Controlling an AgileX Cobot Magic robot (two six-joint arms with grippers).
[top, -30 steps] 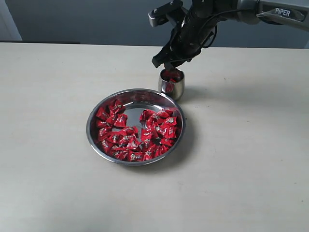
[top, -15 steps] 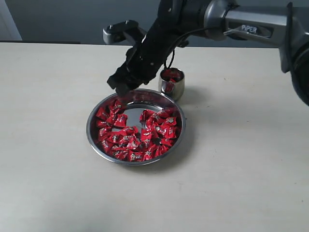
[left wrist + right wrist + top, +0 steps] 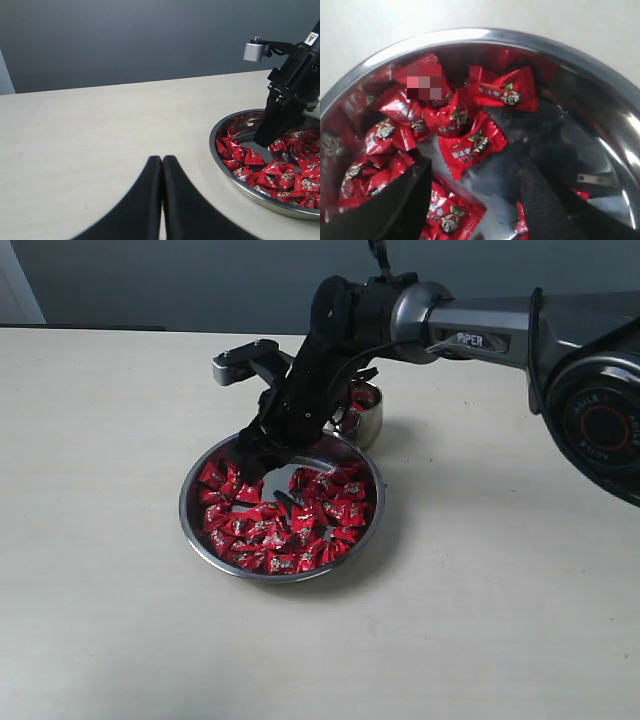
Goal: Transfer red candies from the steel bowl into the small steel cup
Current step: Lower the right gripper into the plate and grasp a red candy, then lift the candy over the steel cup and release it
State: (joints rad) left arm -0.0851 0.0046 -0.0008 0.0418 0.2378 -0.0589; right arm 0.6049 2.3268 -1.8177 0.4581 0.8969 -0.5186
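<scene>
The steel bowl (image 3: 195,525) (image 3: 220,160) (image 3: 470,36) sits mid-table, full of red candies (image 3: 262,530) (image 3: 285,175) (image 3: 472,145). Behind its far right rim stands the small steel cup (image 3: 368,422), with red candies inside it. My right gripper (image 3: 250,455) (image 3: 475,187) is above the bowl's far left part, open, its fingers (image 3: 540,200) not yet down around a candy (image 3: 451,212). Off to the bowl's left, my left gripper (image 3: 162,161) hovers over bare table, shut and empty.
The beige table (image 3: 100,590) spreads wide around the bowl on all sides. A dark grey wall (image 3: 125,40) runs behind the table's far edge.
My right gripper left the spot above the cup, swung left and came down over the bowl, still above the candies. The left gripper's earlier position is not shown.
</scene>
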